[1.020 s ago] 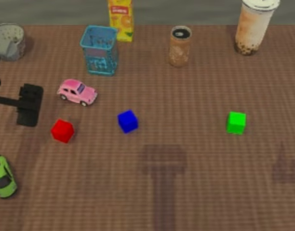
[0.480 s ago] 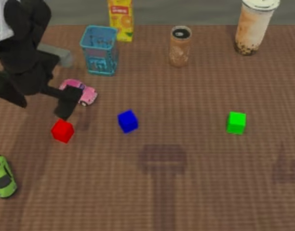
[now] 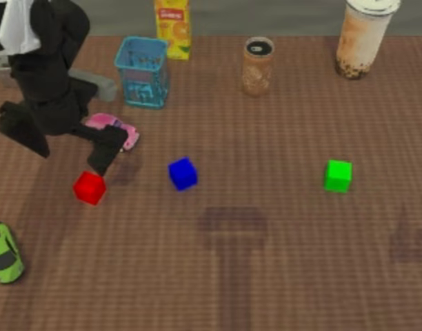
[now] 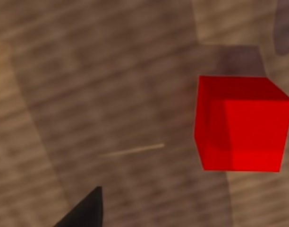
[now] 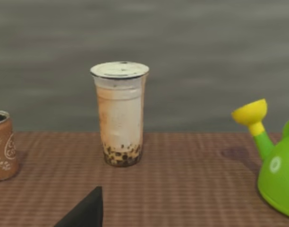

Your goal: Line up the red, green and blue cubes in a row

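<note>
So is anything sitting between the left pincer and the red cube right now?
Nothing visible does. The left pincer hangs just above and beside the red cube, with only bare table between them. The pink toy car lies close behind the pincer, not in its path.

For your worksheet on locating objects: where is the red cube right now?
In the top view the red cube lies at the table's left, just below the left gripper, left of the blue cube.
</note>
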Controlling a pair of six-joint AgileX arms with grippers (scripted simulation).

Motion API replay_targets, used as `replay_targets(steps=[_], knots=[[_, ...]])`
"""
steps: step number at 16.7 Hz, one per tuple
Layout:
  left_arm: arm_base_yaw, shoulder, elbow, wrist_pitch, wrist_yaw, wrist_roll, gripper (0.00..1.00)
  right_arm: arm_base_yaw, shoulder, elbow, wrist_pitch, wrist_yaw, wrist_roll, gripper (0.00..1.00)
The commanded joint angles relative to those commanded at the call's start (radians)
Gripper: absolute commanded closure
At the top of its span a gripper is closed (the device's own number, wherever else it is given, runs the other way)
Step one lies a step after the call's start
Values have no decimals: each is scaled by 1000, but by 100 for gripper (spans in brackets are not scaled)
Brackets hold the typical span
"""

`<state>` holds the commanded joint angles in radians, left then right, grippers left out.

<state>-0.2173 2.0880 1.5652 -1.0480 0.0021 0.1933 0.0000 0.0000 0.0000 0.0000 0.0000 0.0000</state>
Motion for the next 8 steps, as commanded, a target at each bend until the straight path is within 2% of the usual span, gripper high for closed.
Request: replay_targets(steps=[4,8], knots=[[3,18,-27,42,0,2,0,0,0,0,0,0,0,0],[2,96,-108,214,1,3,0,0,0,0,0,0,0,0]])
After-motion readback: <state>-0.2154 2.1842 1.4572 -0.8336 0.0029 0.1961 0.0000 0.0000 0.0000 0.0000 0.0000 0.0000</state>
